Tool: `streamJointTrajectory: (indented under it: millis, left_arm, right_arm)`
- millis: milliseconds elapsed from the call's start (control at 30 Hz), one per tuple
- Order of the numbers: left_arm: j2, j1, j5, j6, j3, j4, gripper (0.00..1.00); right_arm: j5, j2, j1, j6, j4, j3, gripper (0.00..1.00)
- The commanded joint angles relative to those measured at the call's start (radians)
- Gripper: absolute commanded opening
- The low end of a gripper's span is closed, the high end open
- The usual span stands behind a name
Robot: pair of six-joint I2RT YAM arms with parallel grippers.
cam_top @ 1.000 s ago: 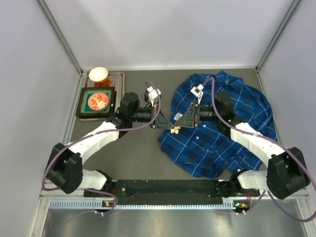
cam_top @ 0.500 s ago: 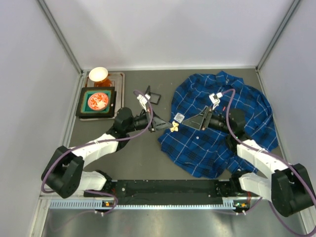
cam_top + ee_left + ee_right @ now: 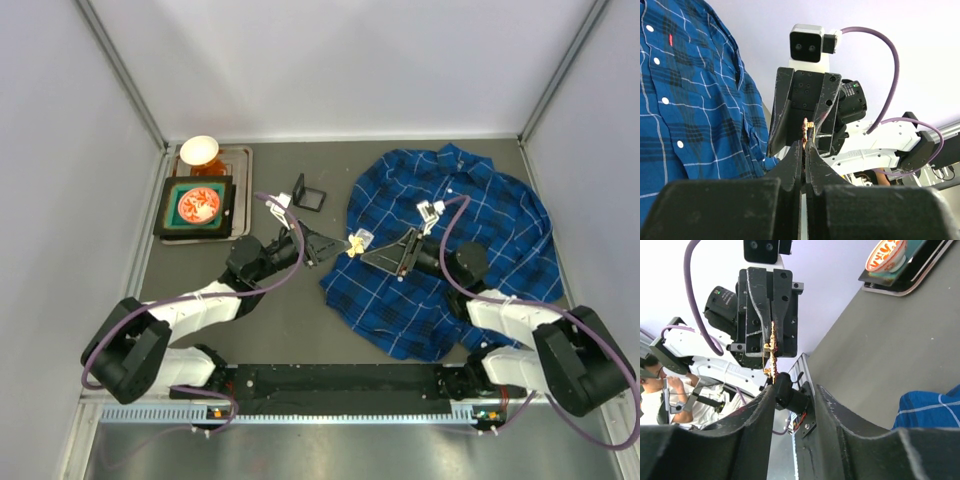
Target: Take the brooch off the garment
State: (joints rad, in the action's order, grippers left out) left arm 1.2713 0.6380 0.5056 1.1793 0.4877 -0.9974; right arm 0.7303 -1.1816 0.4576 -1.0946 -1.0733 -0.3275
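Grey table [image 3: 290,320] fills the overhead view, with the blue plaid shirt [image 3: 470,200] spread on its right half. Both arms meet at the shirt's left edge. The left gripper [image 3: 335,247] has the brooch [image 3: 352,244] pinched at its tips, just beside the cloth edge, and the right gripper [image 3: 385,256] faces it tip to tip from over the shirt. From up here I cannot tell whether the pin is fully clear of the fabric.

Seen from the left wrist, the fingers are pressed together with only a sliver of the brooch [image 3: 806,126] poking out beyond them. No cloth hangs from it, and the shirt [image 3: 690,100] lies off to the left. That is a thin hold on a tiny, hard ornament, so a small jolt could flick it out.

Seen from the right wrist, the right claw stands apart with nothing between its fingers. The golden brooch [image 3: 771,352] hangs in front of it against the left gripper's closed tips.

I think the main risk is contact between the two grippers. If the right one moves in or closes off-line, it could knock the brooch loose. It might then fall onto the plaid, where it would be hard to find, or its pin might snag the fabric again.
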Motion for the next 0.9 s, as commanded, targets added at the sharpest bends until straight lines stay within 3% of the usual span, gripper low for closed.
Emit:
streamJointTrajectory:
  millis: [0, 133, 333, 633, 867]
  left_arm:
    - [-0.017, 0.011, -0.015, -0.001, -0.006, -0.118, 0.0]
    - [-0.02, 0.022, -0.021, -0.024, -0.006, -0.087, 0.0]
    - [-0.03, 0.031, -0.042, -0.047, 0.002, -0.044, 0.0]
    - [-0.084, 0.032, -0.075, -0.118, 0.04, 0.104, 0.0]
    - [-0.062, 0.043, -0.061, -0.113, 0.046, 0.088, 0.0]
  right_arm:
    - [-0.025, -0.041, 0.007, -0.043, -0.211, 0.01, 0.35]
    - [-0.048, -0.043, 0.015, -0.048, -0.217, 0.007, 0.32]
    - [-0.06, 0.008, 0.016, -0.005, -0.126, 0.001, 0.37]
    - [-0.063, 0.201, 0.016, 0.133, 0.186, -0.007, 0.45]
    - [-0.06, 0.182, 0.023, 0.13, 0.181, -0.054, 0.44]
